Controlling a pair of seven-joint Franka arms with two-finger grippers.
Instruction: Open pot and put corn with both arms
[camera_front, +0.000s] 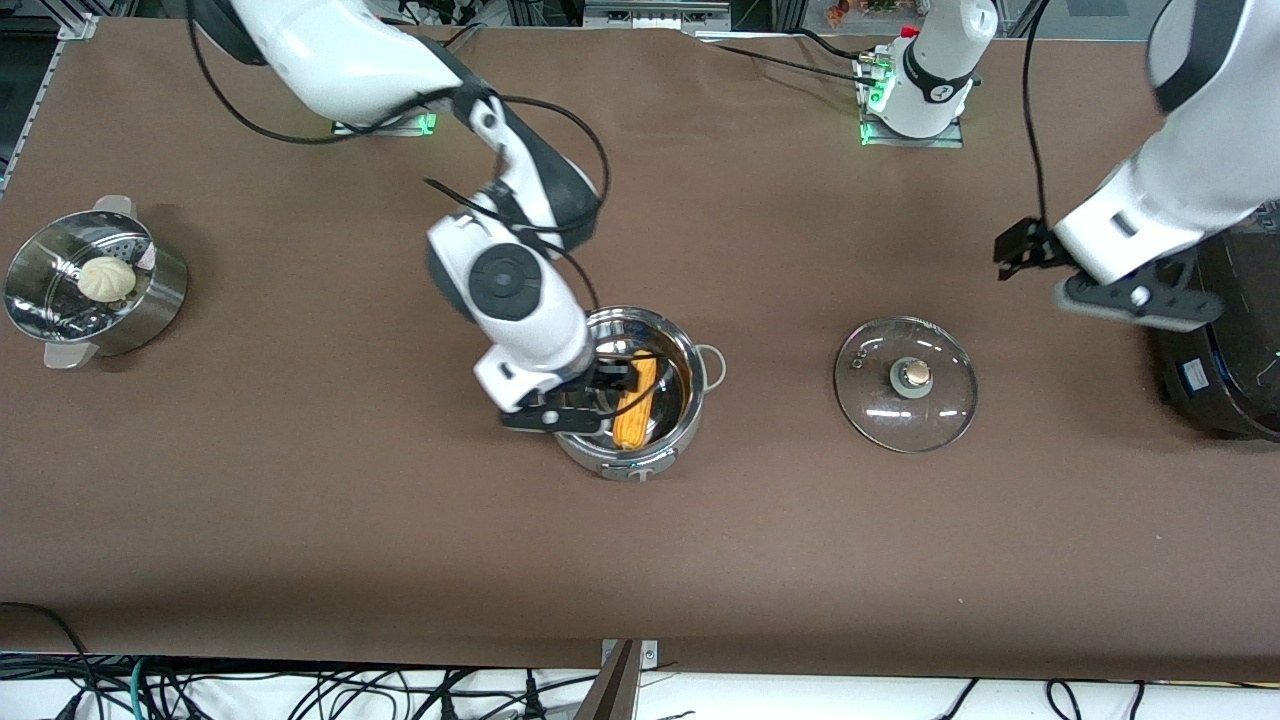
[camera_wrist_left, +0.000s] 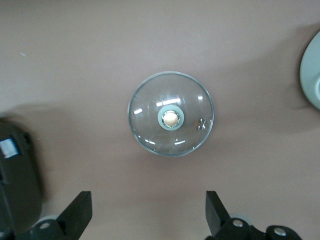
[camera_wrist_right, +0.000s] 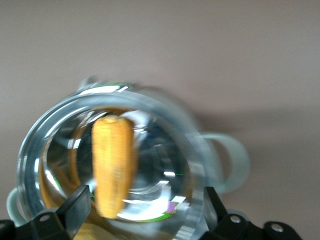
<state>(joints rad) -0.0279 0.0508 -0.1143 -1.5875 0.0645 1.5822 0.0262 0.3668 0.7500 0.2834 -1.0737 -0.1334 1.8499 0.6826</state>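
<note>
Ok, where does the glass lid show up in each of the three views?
Front view: the lid lies flat on the table, knob up, beside the pot, toward the left arm's end.
Left wrist view: the lid sits mid-picture, with the open left gripper above it.
Right wrist view: not in it; only the pot and the corn.
Shared landmark: the black cooker, beside the lid in the front and left wrist views.

- Left gripper (camera_wrist_left: 148, 215): fingers (camera_wrist_left: 80, 210) spread wide, nothing between them, up above the brown table (camera_wrist_left: 75, 60).
- Glass lid (camera_wrist_left: 170, 114): flat on table, knob (camera_wrist_left: 171, 119) up, lying ahead of the gap between the fingers, clear of both.
- Black cooker (camera_wrist_left: 17, 175): edge only, just beside one finger.
- Pale rounded obj (camera_wrist_left: 311, 70) at frame edge, well apart from lid – can't ID.
</note>
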